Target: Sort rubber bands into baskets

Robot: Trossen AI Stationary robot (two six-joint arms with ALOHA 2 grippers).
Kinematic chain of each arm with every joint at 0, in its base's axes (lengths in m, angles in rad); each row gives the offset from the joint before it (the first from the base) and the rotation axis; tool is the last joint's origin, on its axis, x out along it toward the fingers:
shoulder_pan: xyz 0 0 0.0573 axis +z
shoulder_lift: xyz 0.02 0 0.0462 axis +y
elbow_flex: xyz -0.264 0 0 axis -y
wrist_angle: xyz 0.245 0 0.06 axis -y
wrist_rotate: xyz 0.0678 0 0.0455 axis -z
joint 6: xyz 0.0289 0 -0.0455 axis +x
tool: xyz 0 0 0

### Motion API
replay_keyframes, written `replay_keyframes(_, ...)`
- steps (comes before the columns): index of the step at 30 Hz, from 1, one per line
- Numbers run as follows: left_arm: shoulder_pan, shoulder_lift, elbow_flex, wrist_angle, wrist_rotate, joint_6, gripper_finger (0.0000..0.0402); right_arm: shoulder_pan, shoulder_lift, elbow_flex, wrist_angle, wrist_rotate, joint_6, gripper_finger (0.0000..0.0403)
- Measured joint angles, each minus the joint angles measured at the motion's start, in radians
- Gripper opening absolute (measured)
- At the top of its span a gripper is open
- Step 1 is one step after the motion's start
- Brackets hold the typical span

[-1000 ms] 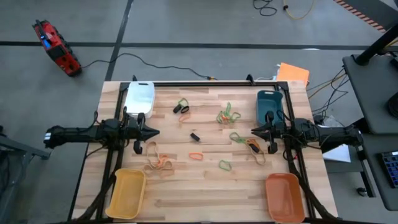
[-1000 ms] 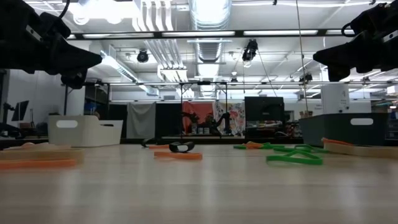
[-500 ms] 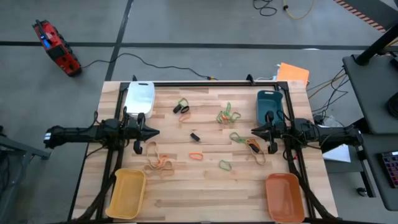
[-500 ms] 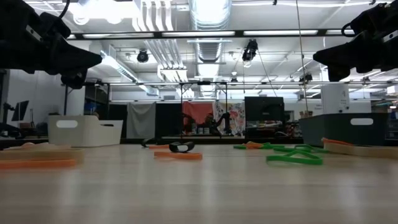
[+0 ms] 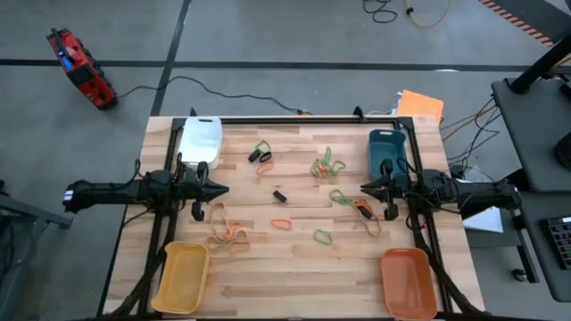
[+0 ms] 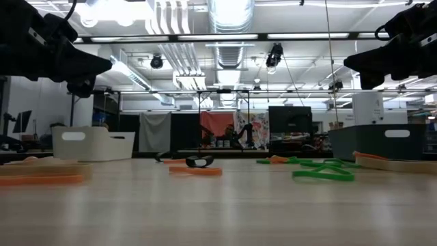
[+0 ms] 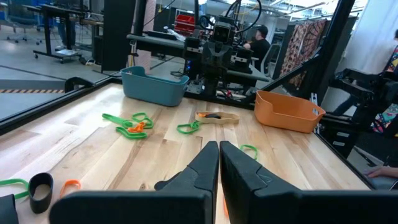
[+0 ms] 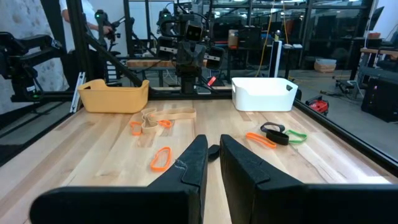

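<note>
The rubber bands (image 5: 328, 164) lie scattered over the middle of the wooden bench (image 5: 294, 276), green, orange, tan and black, none inside a basket; their places match the earlier frames. The white basket (image 5: 200, 138) and teal basket (image 5: 385, 150) sit at the far corners, the yellow basket (image 5: 183, 275) and orange basket (image 5: 408, 281) at the near corners. The left tool (image 5: 223, 188) hangs above the bench's left side, fingers pressed together and empty. The right tool (image 5: 362, 188) hangs above the right side, fingers nearly together, holding nothing. Neither has moved.
</note>
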Motion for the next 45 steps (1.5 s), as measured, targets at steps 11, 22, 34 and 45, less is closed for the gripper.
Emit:
replay_keyframes(11, 0.0, 0.0, 0.0, 0.0, 0.0, 0.0, 0.0, 0.0, 0.0, 0.0, 0.0, 0.0, 0.0, 0.0036)
replay_keyframes(22, 0.0, 0.0, 0.0, 0.0, 0.0, 0.0, 0.0, 0.0, 0.0, 0.0, 0.0, 0.0, -0.014, 0.0036)
replay_keyframes(34, 0.0, 0.0, 0.0, 0.356, -0.033, -0.374, 0.0, 0.002, 0.0, 0.0, 0.144, 0.025, 0.051, 0.0036)
replay_keyframes(45, -0.001, 0.055, 0.0, 0.477, -0.046, 0.039, 0.0, -0.001, 0.034, 0.046, 0.251, 0.127, 0.09, 0.0036)
